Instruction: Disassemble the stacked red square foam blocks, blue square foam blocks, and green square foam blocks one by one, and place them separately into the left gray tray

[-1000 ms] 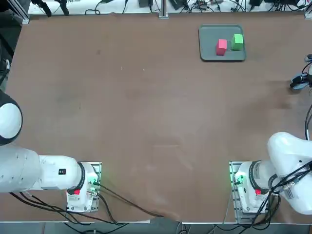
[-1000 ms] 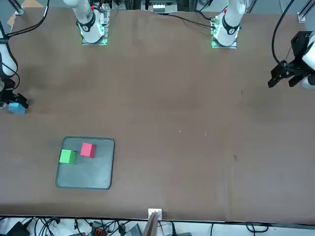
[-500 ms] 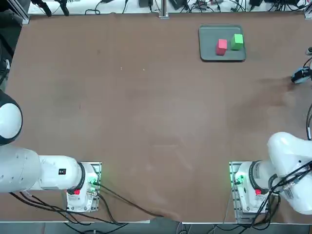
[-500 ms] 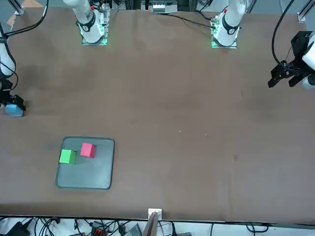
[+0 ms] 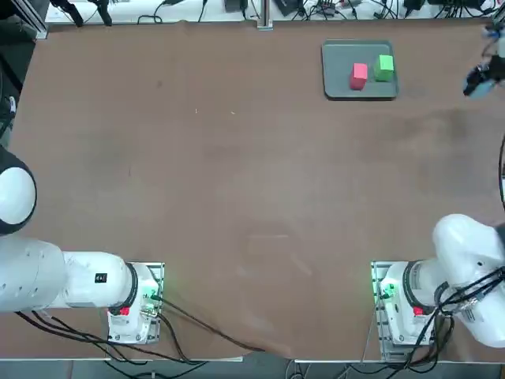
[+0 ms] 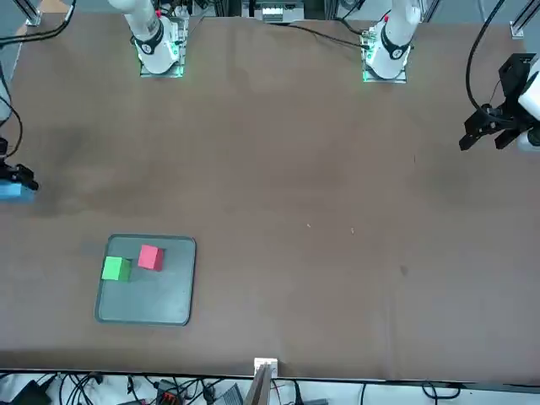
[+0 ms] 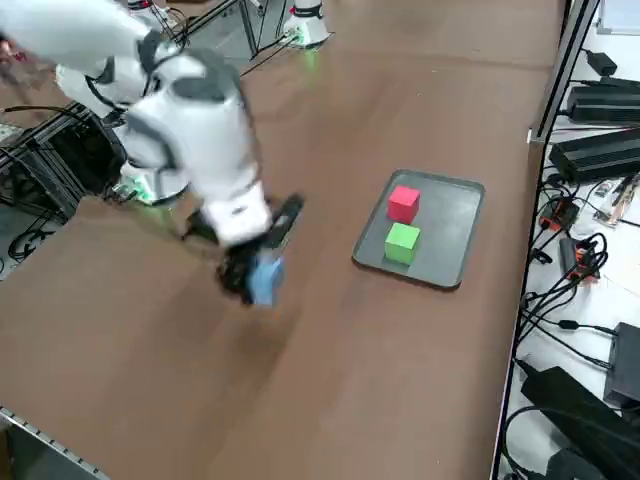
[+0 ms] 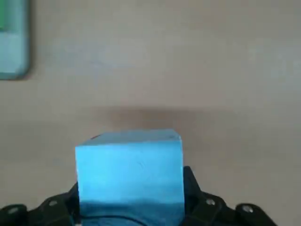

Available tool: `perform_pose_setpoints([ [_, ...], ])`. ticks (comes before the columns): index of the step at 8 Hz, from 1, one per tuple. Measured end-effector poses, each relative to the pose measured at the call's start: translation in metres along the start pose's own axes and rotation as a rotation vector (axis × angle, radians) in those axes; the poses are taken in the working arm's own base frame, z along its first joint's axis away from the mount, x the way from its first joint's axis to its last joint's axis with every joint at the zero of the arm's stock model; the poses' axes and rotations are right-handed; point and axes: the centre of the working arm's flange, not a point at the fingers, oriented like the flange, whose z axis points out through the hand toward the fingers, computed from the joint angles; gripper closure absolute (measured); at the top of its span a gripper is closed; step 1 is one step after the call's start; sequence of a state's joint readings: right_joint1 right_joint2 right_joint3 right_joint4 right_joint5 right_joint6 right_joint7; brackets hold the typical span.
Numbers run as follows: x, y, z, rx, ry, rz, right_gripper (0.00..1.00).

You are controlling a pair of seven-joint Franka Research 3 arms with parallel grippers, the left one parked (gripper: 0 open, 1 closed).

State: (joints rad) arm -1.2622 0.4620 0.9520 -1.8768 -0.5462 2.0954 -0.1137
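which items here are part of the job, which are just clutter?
Job: red cube and green cube in the gray tray; blue cube held by the right gripper, beside the tray.
Clutter: cables off the table edge.

Bare desk (image 5: 237,158) between right pincer (image 7: 262,262) and gray tray (image 7: 455,235), tray's near half unoccupied, red cube (image 7: 403,203) and green cube (image 7: 402,242) filling its far half

Even overhead light is washing the table (image 5: 237,174) — the right arm (image 7: 190,120) is smearing with blur, casting soft shadow.
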Motion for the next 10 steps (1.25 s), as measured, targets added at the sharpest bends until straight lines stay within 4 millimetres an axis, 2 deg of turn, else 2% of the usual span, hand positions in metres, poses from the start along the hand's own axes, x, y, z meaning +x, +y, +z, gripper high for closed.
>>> perform_pose_setpoints([
  [1,0.011,-0.041,-0.005,0.011,-0.020,0.023,0.20],
  [2,0.020,-0.072,-0.009,0.016,-0.031,0.047,0.20],
  [4,0.035,-0.115,-0.024,0.020,-0.016,0.082,0.20],
  [8,0.059,-0.164,-0.073,0.102,-0.025,0.129,0.20],
  [10,0.061,-0.176,-0.080,0.109,-0.045,0.166,0.20],
])
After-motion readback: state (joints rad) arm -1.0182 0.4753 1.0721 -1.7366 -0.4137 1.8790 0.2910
